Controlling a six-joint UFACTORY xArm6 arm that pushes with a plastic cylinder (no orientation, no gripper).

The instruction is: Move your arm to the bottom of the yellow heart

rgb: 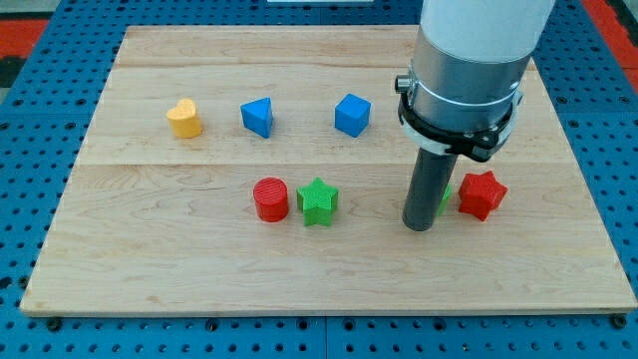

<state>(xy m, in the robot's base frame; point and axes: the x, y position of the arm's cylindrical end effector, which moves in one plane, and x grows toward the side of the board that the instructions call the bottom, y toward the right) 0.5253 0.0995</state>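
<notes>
The yellow heart (184,119) is placed in the upper-left part of the tabletop (199,269), well in from the left edge. Bare wood is seen below it all the way down to the bottom edge; bare wood is also seen to its left and above.

To its right, a blue block (258,117), shape roughly triangular but hard to call, is set near it with a gap between. Further right in the same row a blue cube (353,114) is seen, apart from both.

Lower, near the middle, a red cylinder (270,198) and a green star (318,201) are set just beside each other, possibly touching; contact cannot be confirmed.

My tip (420,227) is planted on the tabletop at the right, well apart from the yellow heart, with the middle pair of blocks lying between the two. A green block (444,199) is mostly hidden behind the rod; only a sliver is shown, shape not readable. A red block (482,194), star-like or hexagonal, is set just right of it.

The arm housing is cut off by the view's top and covers part of the tabletop's upper-right area. No pincer is fitted; only the rod is carried, so no open or closed state can be given.

A wide bare strip is left along the bottom edge.
</notes>
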